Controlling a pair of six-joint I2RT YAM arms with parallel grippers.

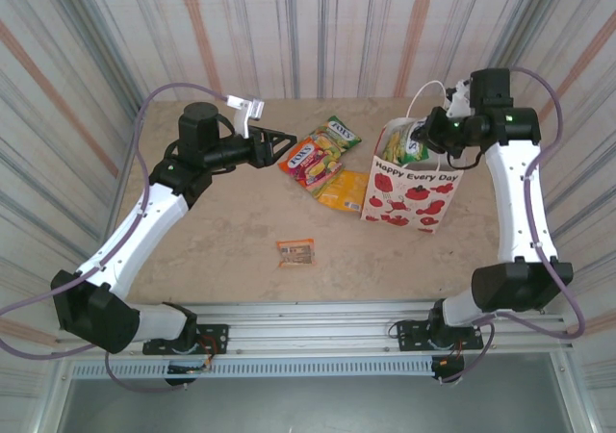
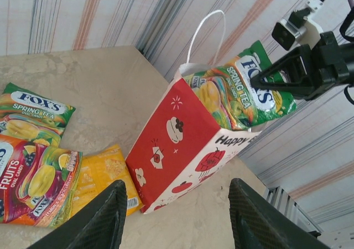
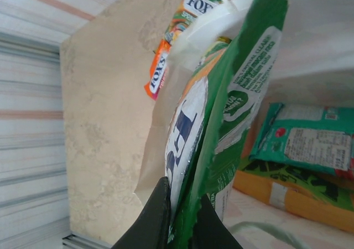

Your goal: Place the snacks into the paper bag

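The right fingers pinch the upper edge of a green Fox's Spring Tea packet, which stands half inside the open mouth of the paper bag. Deeper in the bag lie a teal packet and an orange-yellow packet. The left fingers are spread with nothing between them, above the counter. Just beside them overlap a second Spring Tea packet, a red-orange Fox's Fruits packet and a yellow packet. A small brown packet lies apart, nearer the arm bases.
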